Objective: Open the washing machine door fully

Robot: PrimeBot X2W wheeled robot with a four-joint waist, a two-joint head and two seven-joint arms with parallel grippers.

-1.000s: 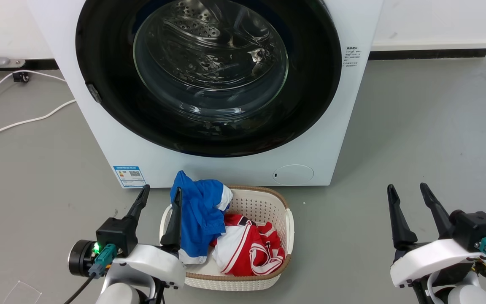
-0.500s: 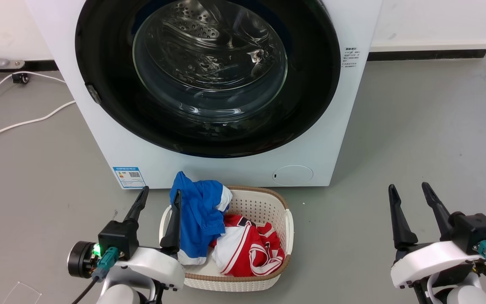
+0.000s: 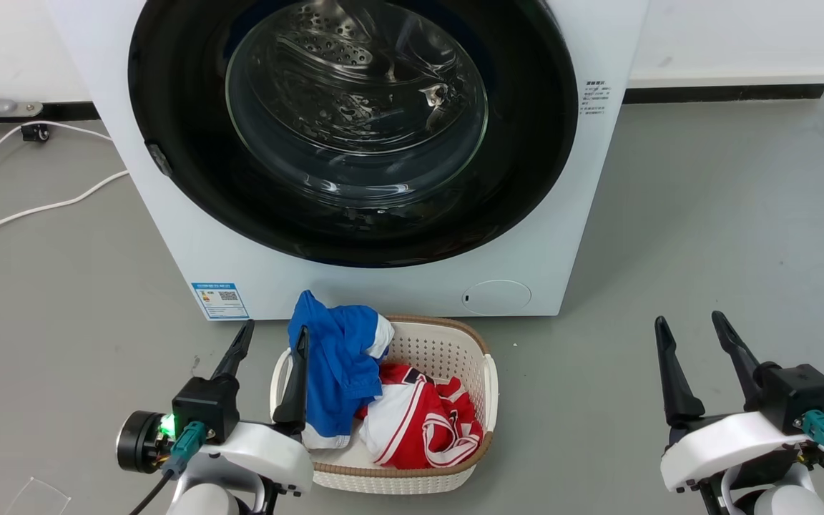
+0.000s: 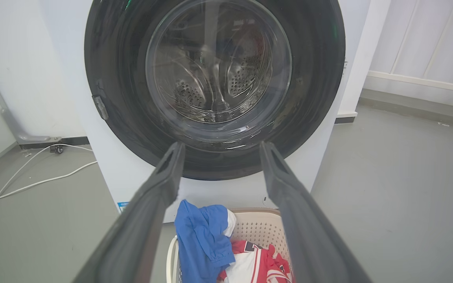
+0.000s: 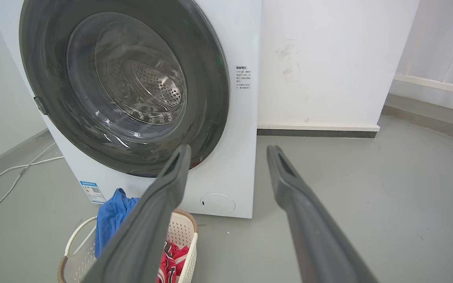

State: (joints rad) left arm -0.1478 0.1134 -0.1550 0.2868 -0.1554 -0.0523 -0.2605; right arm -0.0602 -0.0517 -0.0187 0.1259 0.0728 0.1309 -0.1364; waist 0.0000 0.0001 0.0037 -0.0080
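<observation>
Jaws of the left gripper [image 3: 274, 329] and right gripper [image 3: 689, 318] stood wide apart and empty, while the washing machine door [image 3: 526, 179] lay flush against the washing machine [image 3: 190, 236], ahead of both and well apart.

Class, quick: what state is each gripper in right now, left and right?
Left gripper: open, holding nothing.
Right gripper: open, holding nothing.
</observation>
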